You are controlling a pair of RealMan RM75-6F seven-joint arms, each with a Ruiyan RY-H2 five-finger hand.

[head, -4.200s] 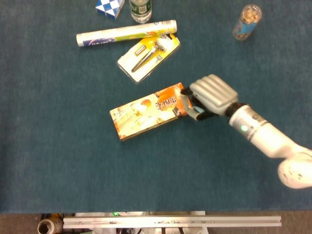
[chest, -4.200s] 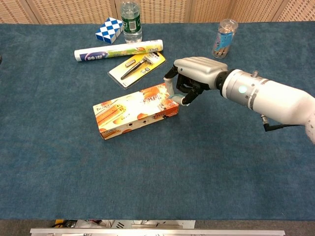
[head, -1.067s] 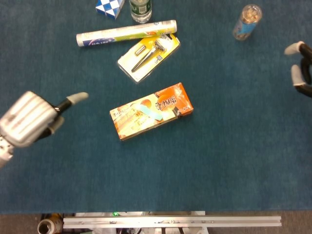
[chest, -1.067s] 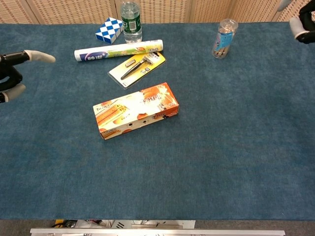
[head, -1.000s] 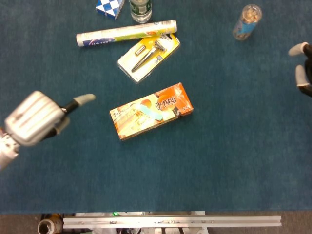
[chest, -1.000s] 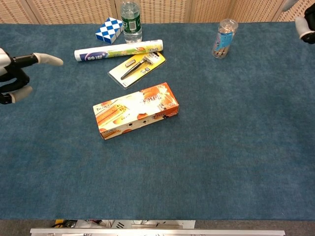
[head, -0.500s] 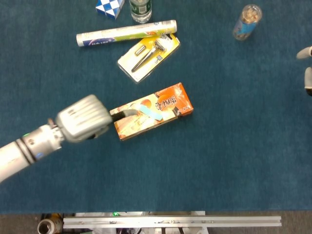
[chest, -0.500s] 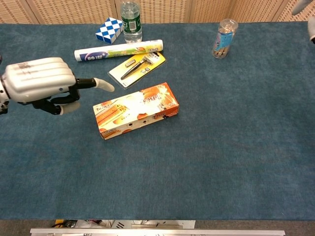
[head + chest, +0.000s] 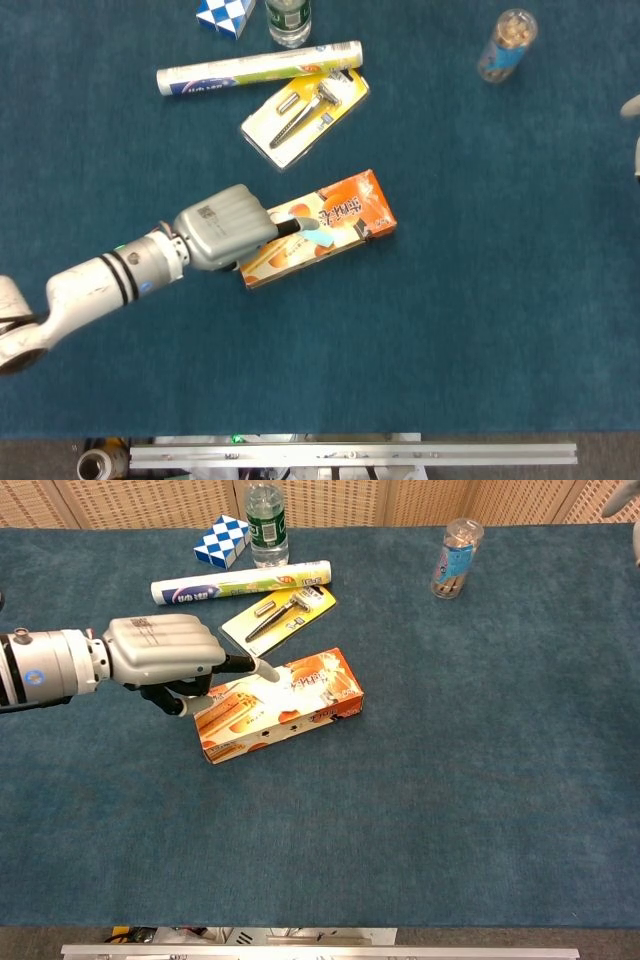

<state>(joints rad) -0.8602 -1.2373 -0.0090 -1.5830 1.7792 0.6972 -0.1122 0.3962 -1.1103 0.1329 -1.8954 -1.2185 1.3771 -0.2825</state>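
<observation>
An orange snack box lies flat on the blue cloth, near the middle; the chest view shows the box too. My left hand has come over its left end. The thumb reaches over the box top and the other fingers curl down beside the left end, as the left hand shows in the chest view. The box has not left the table. Of my right hand only two spread fingertips show at the right edge, far from the box, with nothing in them.
Behind the box lie a razor in a yellow pack and a white-and-yellow roll. A blue-white cube puzzle and a bottle stand at the back. A clear jar stands back right. A metal rail runs along the front edge.
The right hand left the box's right end and withdrew to the right edge. The left hand swept in from the left and is now just above the box's left end. The box has not shifted.
</observation>
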